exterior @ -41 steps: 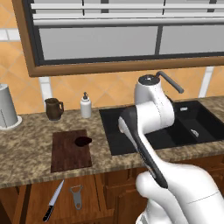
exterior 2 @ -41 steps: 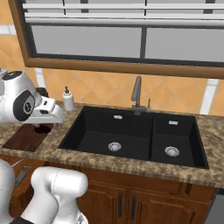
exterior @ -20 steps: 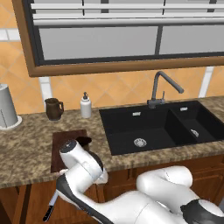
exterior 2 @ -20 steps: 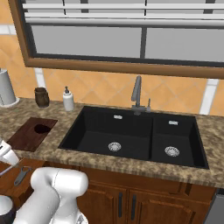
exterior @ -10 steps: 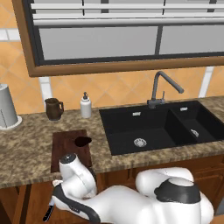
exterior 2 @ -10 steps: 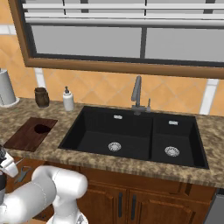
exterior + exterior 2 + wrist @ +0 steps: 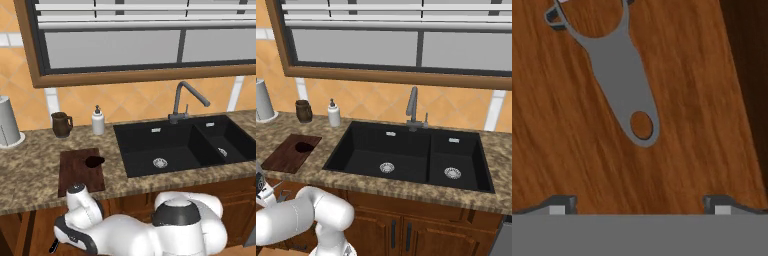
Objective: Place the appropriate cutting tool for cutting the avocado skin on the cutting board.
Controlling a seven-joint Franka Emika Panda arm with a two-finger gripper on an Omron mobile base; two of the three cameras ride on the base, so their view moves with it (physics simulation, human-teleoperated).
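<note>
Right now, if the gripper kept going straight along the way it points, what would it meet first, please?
Probably the grey peeler lying on the brown wooden surface, just ahead of the open gripper; depth is hard to judge.

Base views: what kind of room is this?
A rendered home kitchen, most likely: a black double sink with a faucet set in a granite counter, wood cabinets below, and a cutting board holding an avocado.

Avocado (image 7: 93, 161) dark, on red-brown cutting board (image 7: 75, 177), flat on counter; knife handle tip (image 7: 52, 246) below counter edge
</note>
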